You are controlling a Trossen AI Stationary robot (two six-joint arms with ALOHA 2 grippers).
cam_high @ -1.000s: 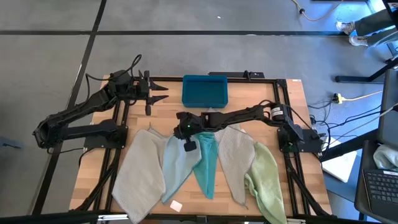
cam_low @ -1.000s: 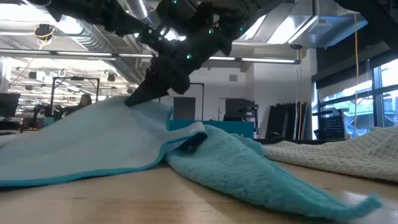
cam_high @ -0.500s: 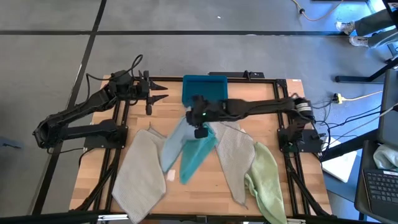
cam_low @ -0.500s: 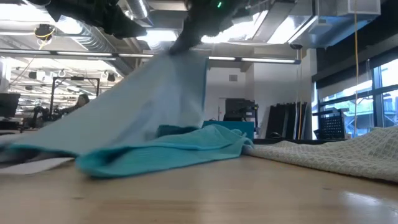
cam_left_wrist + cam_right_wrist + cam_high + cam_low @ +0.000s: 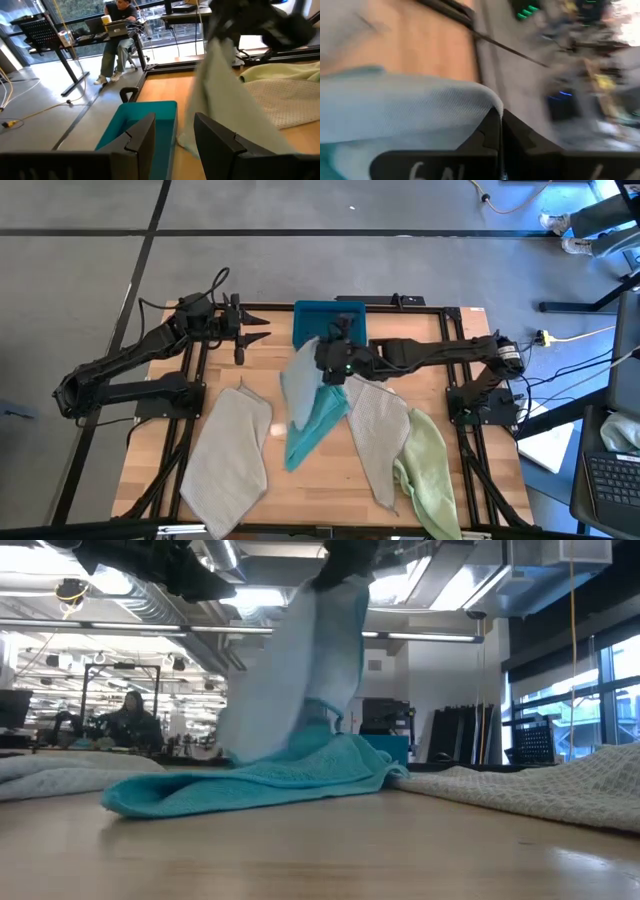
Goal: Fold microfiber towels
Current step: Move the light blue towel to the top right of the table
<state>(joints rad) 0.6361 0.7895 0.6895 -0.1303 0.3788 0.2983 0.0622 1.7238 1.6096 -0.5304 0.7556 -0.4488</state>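
Right gripper [image 5: 330, 356] is pinched tight on a corner of the blue towel [image 5: 300, 385], which hangs below it, probably lifted clear so it can be spread. The teal towel [image 5: 315, 425] lies under its hem. Left gripper [image 5: 258, 330] waits half-open, well off. Some writing shows on the right gripper.

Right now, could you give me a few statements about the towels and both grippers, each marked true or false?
1. The right gripper is shut on the pale blue towel, lifting it. True.
2. The left gripper holds a towel. False: it waits empty and open near the table's far left edge.
3. The teal towel lies inside the bin. False: it lies on the table.
4. The pale green towel lies at the table's right side. True.
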